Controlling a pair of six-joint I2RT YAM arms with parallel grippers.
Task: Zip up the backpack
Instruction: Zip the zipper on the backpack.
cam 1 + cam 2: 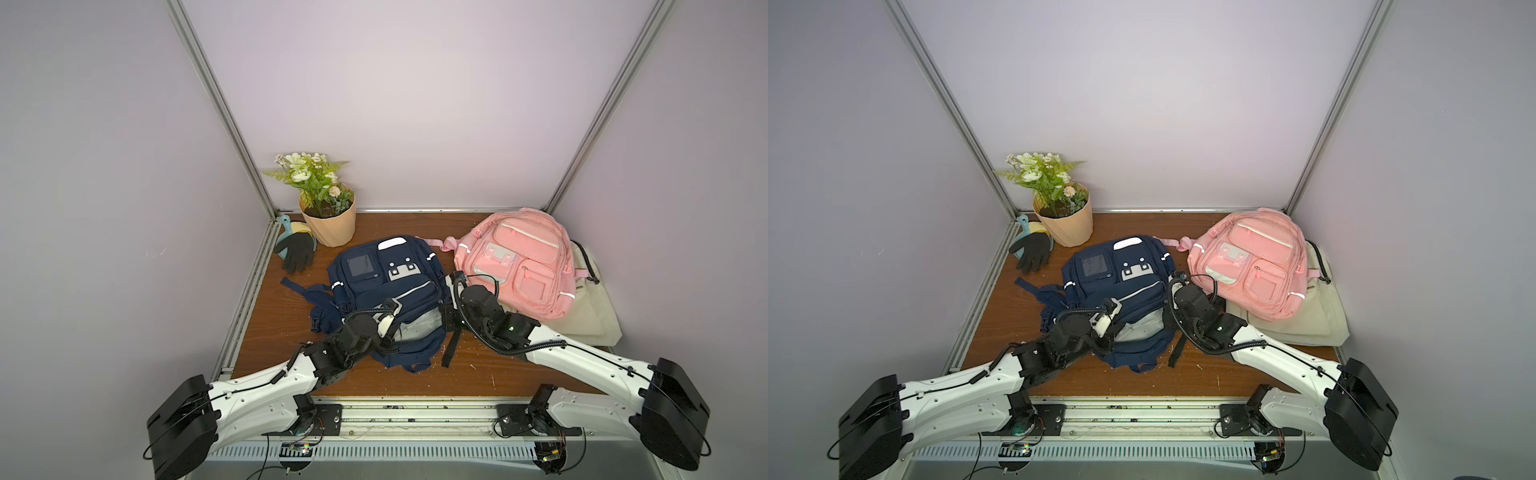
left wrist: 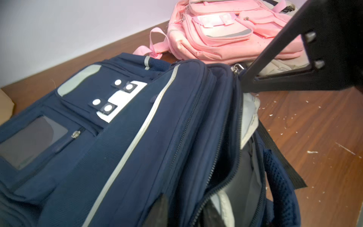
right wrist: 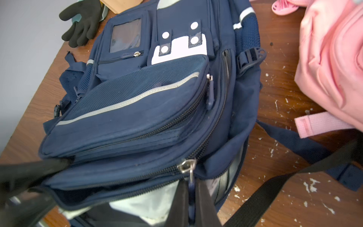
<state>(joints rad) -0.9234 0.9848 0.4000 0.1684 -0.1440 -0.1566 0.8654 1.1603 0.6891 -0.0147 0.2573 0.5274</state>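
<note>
Two arms working the navy backpack [image 1: 390, 286], main zip gaping

It lies front-up in the middle of the wooden surface [image 1: 498, 374], just beside a pink backpack [image 1: 523, 266]. Looks-wise: grey reflective stripe, white patch with snap dots, clear window pocket, and the main compartment open at the near end with pale lining showing. Over there the right end effector [image 3: 191, 188] is clamped together on the blue zipper pull [image 3: 191, 182]. At the opening's other end the left end effector [image 1: 387, 328] sits against the fabric edge; it's partly apart, not pinching.
</note>
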